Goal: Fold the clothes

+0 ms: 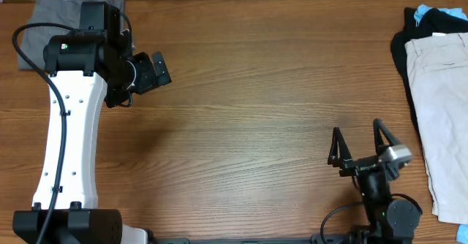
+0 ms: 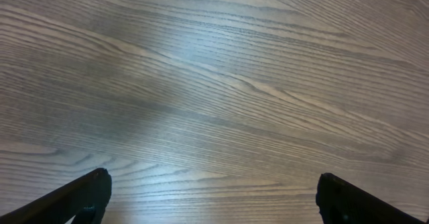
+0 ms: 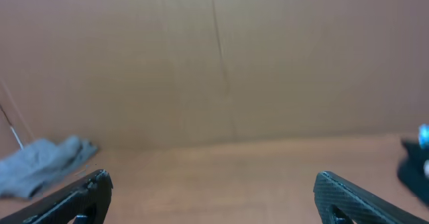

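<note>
A pile of clothes lies at the table's right edge: beige shorts on top of a black garment, with a blue one peeking out at the back. A folded grey garment lies at the back left, partly hidden under my left arm; it also shows in the right wrist view. My left gripper is open and empty over bare wood near the grey garment; its wrist view shows only tabletop. My right gripper is open and empty at the front right, left of the shorts.
A brown cardboard wall stands behind the table's far edge. The wooden tabletop stretches between the two clothes piles. The left arm's white link reaches along the left side.
</note>
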`<state>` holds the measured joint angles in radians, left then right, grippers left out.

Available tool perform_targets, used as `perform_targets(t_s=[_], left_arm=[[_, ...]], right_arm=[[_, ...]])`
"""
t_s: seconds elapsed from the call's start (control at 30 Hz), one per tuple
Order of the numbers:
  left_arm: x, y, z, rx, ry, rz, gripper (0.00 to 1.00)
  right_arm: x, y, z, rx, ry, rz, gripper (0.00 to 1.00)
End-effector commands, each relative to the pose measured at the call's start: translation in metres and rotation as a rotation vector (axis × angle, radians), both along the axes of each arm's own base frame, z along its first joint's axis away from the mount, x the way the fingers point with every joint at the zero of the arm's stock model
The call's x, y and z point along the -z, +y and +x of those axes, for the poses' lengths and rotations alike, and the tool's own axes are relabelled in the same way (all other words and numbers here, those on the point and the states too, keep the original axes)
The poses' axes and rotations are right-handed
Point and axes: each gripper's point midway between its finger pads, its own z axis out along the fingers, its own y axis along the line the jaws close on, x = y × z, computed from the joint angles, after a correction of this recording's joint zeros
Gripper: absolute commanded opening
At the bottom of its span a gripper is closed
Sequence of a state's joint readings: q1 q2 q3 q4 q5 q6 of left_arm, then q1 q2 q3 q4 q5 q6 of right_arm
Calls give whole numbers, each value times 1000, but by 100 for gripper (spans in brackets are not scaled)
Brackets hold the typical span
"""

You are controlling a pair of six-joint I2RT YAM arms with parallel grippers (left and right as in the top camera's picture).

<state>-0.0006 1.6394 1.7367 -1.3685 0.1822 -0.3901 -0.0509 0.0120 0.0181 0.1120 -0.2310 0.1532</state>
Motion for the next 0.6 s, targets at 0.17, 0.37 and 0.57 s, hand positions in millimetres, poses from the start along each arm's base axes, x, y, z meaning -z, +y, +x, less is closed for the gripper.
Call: perform_targets(t_s=[0.17,0.37,0.57], left_arm=[[4,0,1,-8,12,4,100],[4,0,1,-8,12,4,100],[4,0,1,-8,12,4,100]], right_arm=[[45,1,4,3,176,5,100],[45,9,3,-32,174,2,100],[45,9,3,-32,174,2,100]])
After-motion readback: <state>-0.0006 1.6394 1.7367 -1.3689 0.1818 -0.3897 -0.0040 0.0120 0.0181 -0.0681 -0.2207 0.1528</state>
